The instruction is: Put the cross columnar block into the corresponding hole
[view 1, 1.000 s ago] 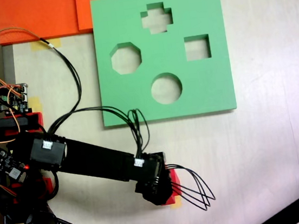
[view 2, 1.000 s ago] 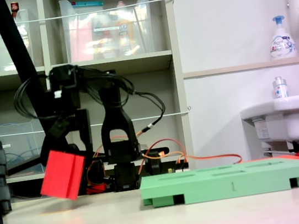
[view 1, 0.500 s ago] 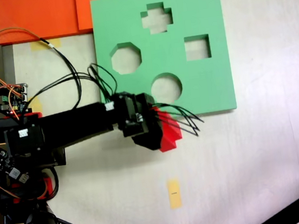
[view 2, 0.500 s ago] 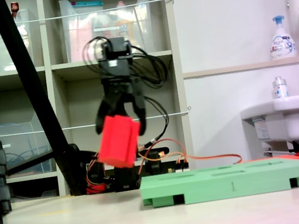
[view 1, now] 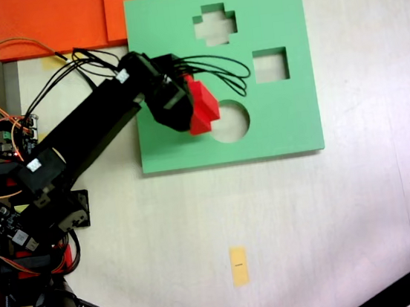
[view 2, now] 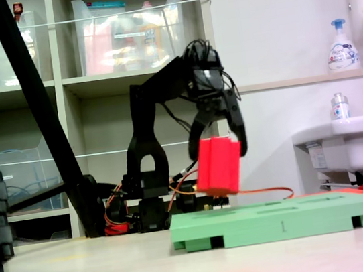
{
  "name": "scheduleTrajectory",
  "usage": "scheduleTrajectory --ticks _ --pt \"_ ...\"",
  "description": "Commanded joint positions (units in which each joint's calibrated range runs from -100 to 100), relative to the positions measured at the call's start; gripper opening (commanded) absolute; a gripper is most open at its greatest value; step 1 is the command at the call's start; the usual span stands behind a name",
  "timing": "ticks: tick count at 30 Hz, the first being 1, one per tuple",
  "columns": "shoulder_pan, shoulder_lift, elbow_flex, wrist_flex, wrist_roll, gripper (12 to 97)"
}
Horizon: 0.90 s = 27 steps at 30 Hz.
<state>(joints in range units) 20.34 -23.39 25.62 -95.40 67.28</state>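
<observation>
since half a second back the arm swung up over the green board [view 1: 291, 120], carrying the cross columnar block [view 1: 201, 107] along. claw [view 2: 218, 146] was clamped on the block, holding it tilted in the air above the board, between the octagonal and round cutouts. plus-shaped hole [view 1: 215, 25] sat empty further up the board.

Shelving unit [view 2: 92, 81] at left, white wall [view 2: 274, 21], sink [view 2: 348, 143] at right

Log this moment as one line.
tool: shut on block | block: held above board, tilted | cross hole: empty
</observation>
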Motion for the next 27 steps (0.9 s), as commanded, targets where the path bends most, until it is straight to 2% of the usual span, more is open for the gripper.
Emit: scheduleTrajectory --ticks 1,17,27 --pt "1.0 1.5 4.8 6.7 1.4 35.8" --pt "5.6 36.9 38.5 12.0 4.9 35.8" --pt "6.8 41.4 39.4 13.9 5.8 35.8"
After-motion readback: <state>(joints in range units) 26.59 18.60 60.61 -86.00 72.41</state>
